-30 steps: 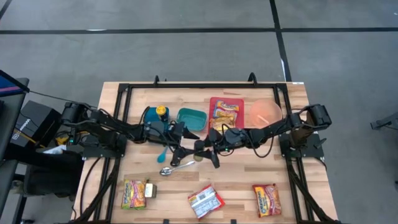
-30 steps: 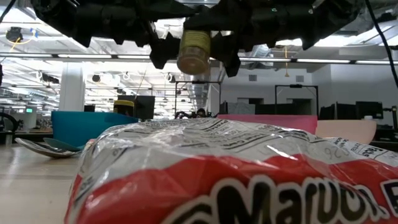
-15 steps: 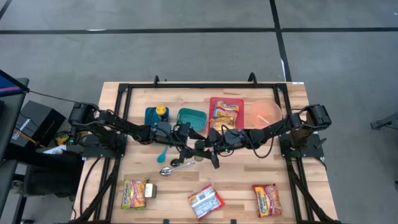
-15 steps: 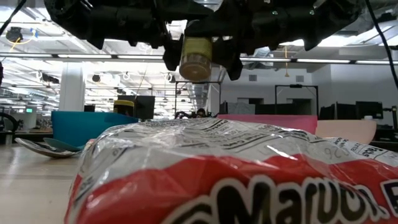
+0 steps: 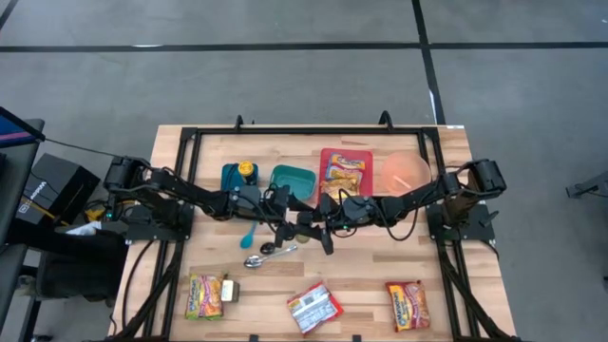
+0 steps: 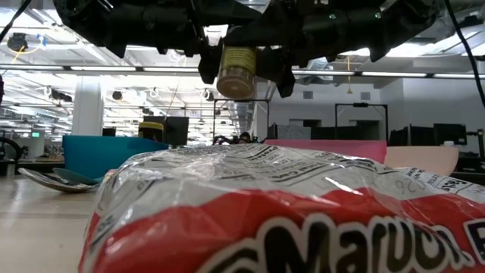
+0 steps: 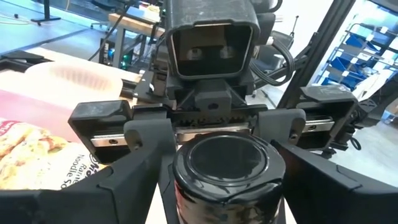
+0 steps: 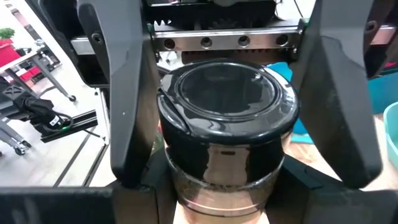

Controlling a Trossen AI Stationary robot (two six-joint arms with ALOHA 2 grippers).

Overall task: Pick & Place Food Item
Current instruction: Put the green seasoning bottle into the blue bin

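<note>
Above mid-worktop [image 5: 370, 275] in the high view, left claw [image 5: 290, 226] and right claw [image 5: 318, 228] meet around the jar [image 5: 303, 231]. Low view: jar airborne, right claw clamped on it. Wrist views: left claw's fingers [image 8: 127, 93] flank it; contact unclear.

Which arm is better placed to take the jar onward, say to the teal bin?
Left, probably. The right tool holds the jar in the air over the table's middle, the left tool is right at it, and the teal bin lies on the left arm's side.
</note>
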